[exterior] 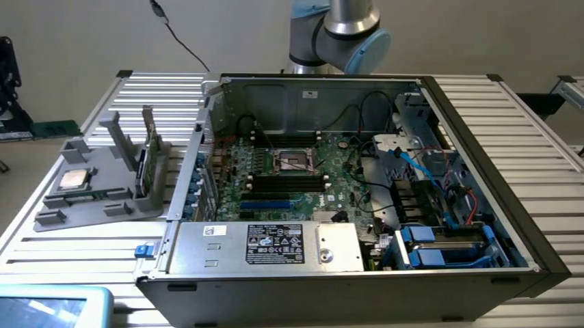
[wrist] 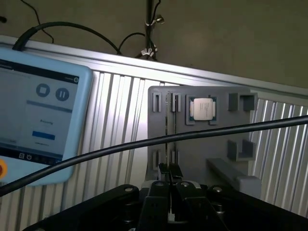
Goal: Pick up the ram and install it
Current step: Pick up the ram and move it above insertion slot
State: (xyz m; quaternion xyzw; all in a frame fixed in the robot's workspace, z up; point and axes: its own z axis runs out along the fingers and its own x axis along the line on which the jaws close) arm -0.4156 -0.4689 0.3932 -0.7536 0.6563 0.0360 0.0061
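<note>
The ram (wrist: 167, 126) is on edge in my gripper, clear of a grey holder (wrist: 202, 144), so from above I see it as a thin line. In the exterior view the ram (exterior: 143, 171) is a dark green board in my gripper, to the left of the open computer case (exterior: 365, 205). My gripper (wrist: 169, 168) hangs well above the holder. Its fingers are shut, with the ram between them. Black memory slots (exterior: 287, 181) lie on the green motherboard inside the case.
A square silver processor (wrist: 201, 108) sits in the holder. A blue-framed tablet (wrist: 38, 106) lies on the slatted metal table next to the holder. A black cable (wrist: 96, 151) crosses in front of the wrist camera. The arm (exterior: 338, 34) rises behind the case.
</note>
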